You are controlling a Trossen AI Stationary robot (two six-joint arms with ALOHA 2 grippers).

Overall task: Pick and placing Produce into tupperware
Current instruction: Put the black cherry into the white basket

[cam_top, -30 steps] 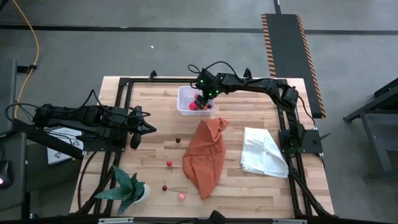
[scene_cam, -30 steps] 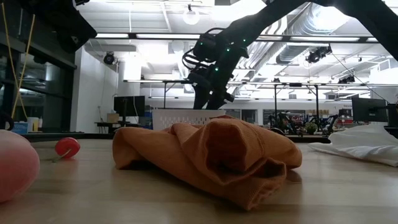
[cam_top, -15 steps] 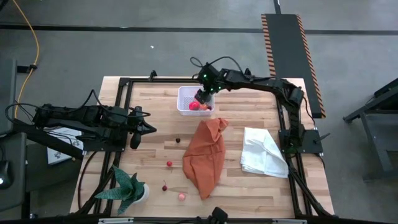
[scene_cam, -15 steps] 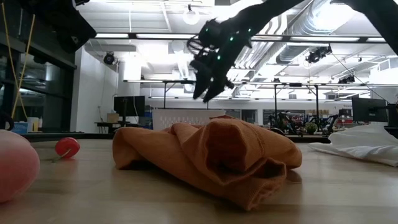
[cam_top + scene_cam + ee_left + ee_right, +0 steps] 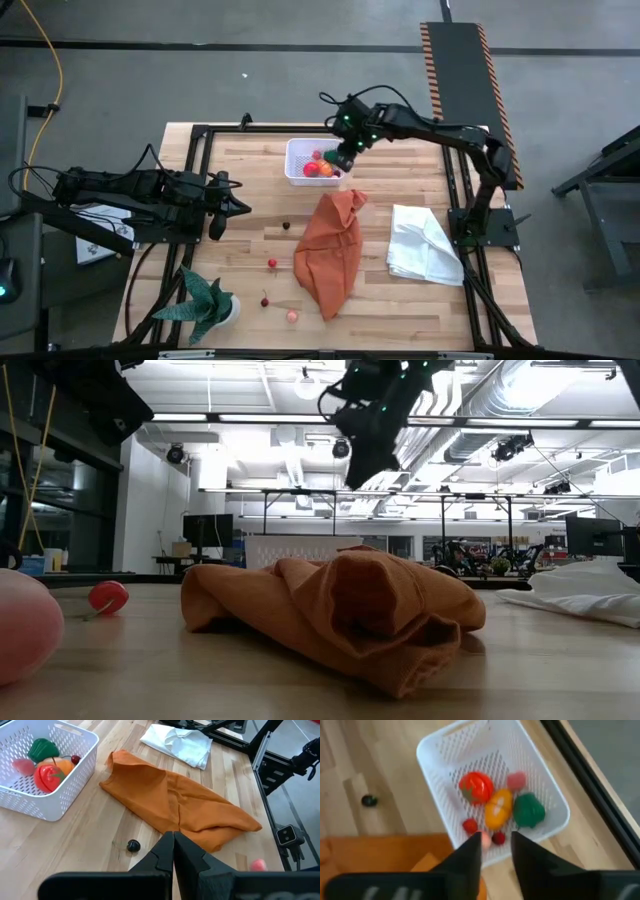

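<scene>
The white tupperware [image 5: 297,150] stands at the far middle of the table and holds several produce pieces: a red one [image 5: 476,787], an orange one [image 5: 499,808], a green one [image 5: 528,810], a pink one and small red ones. My right gripper [image 5: 496,845] hovers above the tub's right side [image 5: 345,156], open by a narrow gap with nothing between its fingers. My left gripper [image 5: 173,845] waits shut over the table's left [image 5: 243,207]. Loose produce lies on the wood: a dark piece [image 5: 286,225], a red one [image 5: 272,263], a cherry [image 5: 265,300] and a pink one [image 5: 292,316].
A crumpled orange cloth [image 5: 330,250] lies in the middle of the table, near the tub. A white cloth [image 5: 425,245] lies to its right. A green spiky potted plant [image 5: 205,305] stands at the near left corner. A black frame [image 5: 200,180] runs along the table's edges.
My right gripper has risen out of the tupperware, well above its rim, and has shifted a little toward the table's right edge. The produce in the tub shows uncovered now. My left arm has kept still.
</scene>
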